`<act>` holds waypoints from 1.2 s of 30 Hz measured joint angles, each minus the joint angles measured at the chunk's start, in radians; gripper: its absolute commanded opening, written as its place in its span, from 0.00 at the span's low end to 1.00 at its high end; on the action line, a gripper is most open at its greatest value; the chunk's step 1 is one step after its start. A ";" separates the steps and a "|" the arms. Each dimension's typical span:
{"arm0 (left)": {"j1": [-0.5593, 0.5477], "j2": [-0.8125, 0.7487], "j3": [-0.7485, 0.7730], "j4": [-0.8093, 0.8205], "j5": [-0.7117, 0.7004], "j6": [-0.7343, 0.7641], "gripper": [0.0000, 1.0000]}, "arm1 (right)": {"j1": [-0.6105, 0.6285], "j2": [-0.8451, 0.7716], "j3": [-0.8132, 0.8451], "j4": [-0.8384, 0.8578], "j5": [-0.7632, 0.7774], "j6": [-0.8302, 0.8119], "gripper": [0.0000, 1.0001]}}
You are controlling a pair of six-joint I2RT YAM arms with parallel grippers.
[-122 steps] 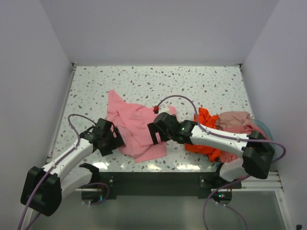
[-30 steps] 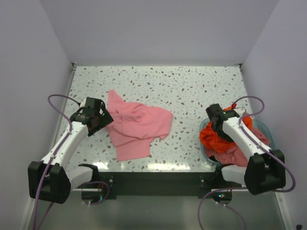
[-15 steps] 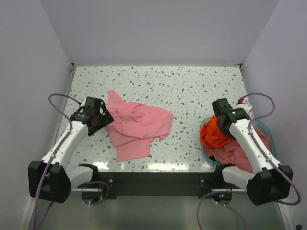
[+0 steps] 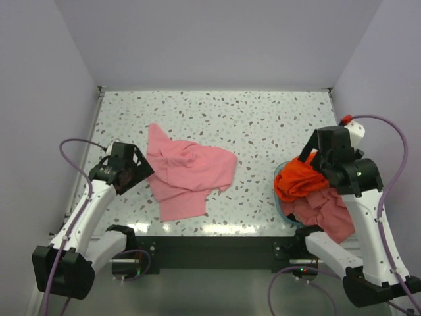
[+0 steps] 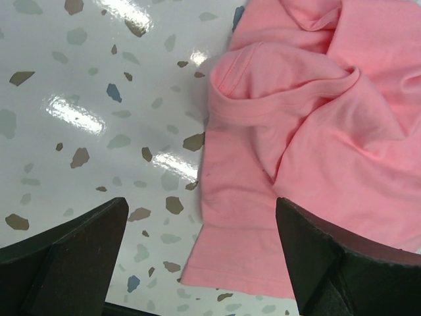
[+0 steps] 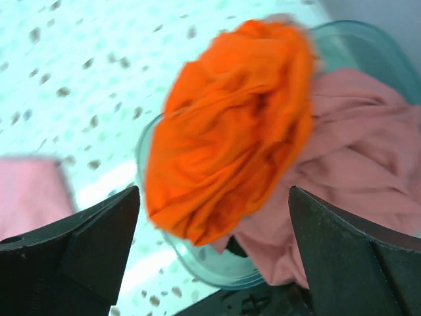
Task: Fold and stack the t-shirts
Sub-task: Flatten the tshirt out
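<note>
L gripper (image 5: 197, 258) wide open, empty, over the edge of the crumpled light pink cloth t-shirt (image 4: 191, 174) on the speckled white table (image 4: 263, 125). R gripper (image 6: 217, 253) also wide open (nothing held), above the bright orange-red cloth t-shirt (image 6: 230, 125), which lies atop the darker salmon-pink cloth t-shirt (image 6: 355, 151) in the pale teal round basket (image 6: 358, 36).

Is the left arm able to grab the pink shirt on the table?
Probably yes. The left gripper is open and sits right at the pink shirt's left edge. The wrist view shows that edge between its fingers, with nothing covering it.
</note>
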 measured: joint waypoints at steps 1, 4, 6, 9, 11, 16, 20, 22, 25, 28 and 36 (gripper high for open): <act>0.000 -0.009 -0.011 -0.006 0.000 -0.004 1.00 | 0.024 0.005 0.000 0.025 -0.048 -0.025 0.99; 0.000 -0.008 -0.031 -0.020 -0.012 -0.006 1.00 | 0.281 0.077 0.005 0.104 -0.055 -0.050 0.99; 0.000 0.013 -0.031 -0.023 -0.023 -0.005 1.00 | 0.475 0.187 0.028 0.171 -0.058 -0.058 0.99; 0.000 0.051 -0.035 -0.001 -0.018 -0.004 1.00 | 0.671 0.449 0.093 0.332 -0.079 -0.063 0.99; 0.000 0.079 -0.043 0.034 -0.008 -0.002 1.00 | 0.732 0.631 0.123 0.452 -0.120 -0.056 0.98; 0.010 0.151 -0.049 0.135 0.030 0.005 0.93 | 0.808 1.015 0.325 0.591 -0.164 -0.008 0.98; 0.036 0.226 -0.049 0.225 0.064 0.012 0.74 | 0.838 1.238 0.536 0.655 -0.162 0.026 0.96; 0.039 0.257 -0.049 0.259 0.077 0.021 0.70 | 0.846 1.302 0.611 0.654 -0.148 0.041 0.94; 0.047 0.303 -0.049 0.287 0.087 0.023 0.61 | 0.847 1.357 0.673 0.644 -0.115 0.061 0.88; 0.047 0.335 -0.050 0.317 0.093 0.024 0.57 | 0.850 1.378 0.679 0.650 -0.095 0.083 0.79; 0.055 0.376 -0.082 0.382 0.074 0.021 0.52 | 0.871 1.467 0.777 0.620 -0.043 0.091 0.72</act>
